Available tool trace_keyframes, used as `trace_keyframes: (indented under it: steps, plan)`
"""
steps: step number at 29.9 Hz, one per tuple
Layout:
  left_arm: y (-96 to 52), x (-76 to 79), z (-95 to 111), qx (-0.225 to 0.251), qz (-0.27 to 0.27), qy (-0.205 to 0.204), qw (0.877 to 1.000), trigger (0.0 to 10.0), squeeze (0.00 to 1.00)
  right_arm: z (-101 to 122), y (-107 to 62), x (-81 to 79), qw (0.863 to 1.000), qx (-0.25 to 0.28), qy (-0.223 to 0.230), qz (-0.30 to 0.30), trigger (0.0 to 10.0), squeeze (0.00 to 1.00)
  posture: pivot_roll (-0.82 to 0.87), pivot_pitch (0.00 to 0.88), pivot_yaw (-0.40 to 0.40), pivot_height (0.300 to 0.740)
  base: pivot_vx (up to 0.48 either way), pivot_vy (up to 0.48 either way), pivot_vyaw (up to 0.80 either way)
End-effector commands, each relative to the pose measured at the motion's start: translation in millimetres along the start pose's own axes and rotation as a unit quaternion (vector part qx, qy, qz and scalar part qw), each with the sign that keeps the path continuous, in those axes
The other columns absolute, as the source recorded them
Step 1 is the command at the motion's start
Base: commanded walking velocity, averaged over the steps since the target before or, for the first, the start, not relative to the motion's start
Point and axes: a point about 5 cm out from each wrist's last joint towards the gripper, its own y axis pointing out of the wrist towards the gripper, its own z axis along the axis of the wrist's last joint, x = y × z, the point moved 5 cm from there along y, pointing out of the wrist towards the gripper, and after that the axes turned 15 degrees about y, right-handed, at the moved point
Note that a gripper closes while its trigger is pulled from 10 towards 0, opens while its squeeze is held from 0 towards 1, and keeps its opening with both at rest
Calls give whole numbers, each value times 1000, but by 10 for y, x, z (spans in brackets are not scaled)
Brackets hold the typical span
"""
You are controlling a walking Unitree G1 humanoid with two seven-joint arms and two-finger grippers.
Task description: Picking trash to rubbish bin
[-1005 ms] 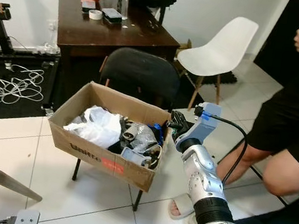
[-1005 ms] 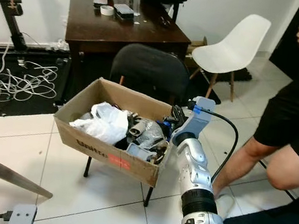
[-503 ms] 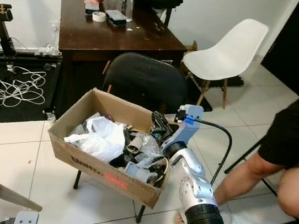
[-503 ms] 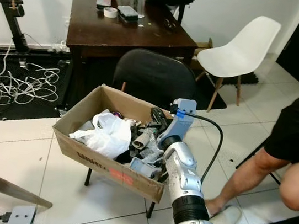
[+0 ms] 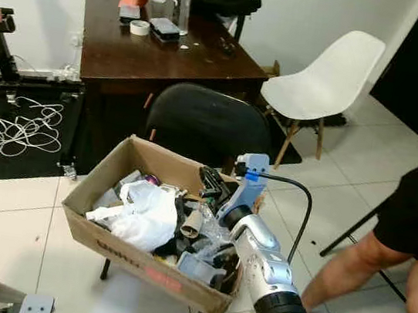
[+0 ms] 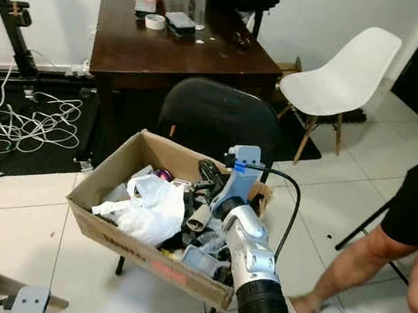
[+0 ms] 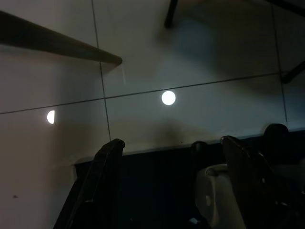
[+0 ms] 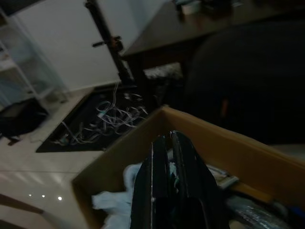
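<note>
Right gripper [image 6: 208,173]: I see fingers pressed together, nothing visibly held, over the cardboard box [image 6: 150,256].
Trash: white bag [image 6: 151,209], tube, wrappers piled inside box.
Progress: I judge mostly deposited.

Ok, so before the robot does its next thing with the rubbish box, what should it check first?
1. Right pincer above the cardboard box: ok, it hangs over the trash inside.
2. Right pincer's fingers: shut, nothing seen between them; whether trash was dropped, cannot tell.
3. Box steady on the black chair: ok, upright, though its footing is hidden.
4. White plastic bag inside the box: ok.
5. Person's leg near the right arm: not ok, close by.
6. Left pincer: ok, open, idle above the floor.
</note>
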Motion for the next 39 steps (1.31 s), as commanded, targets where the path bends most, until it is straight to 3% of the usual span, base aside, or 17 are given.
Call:
trace_keyframes:
  steps: [1, 19, 39]
  plan:
    - [-31, -12, -144, -24, 2, -4, 1000, 10000, 0, -27, -18, 33, 1000, -5, -2, -2, 10000, 0, -98, 178, 22, 740, 0, 0, 0]
    - [-89, -124, -289, -38, 9, 13, 999, 10000, 0, -43, -93, 243, 1000, -2, 1, -21, 10000, 0, -74, 206, 52, 740, 0, 0, 0]
    - [-199, -460, -443, -50, 30, 48, 997, 10000, 0, 262, -144, 461, 998, 43, -20, -36, 10000, 0, -18, 267, 118, 740, 0, 0, 0]
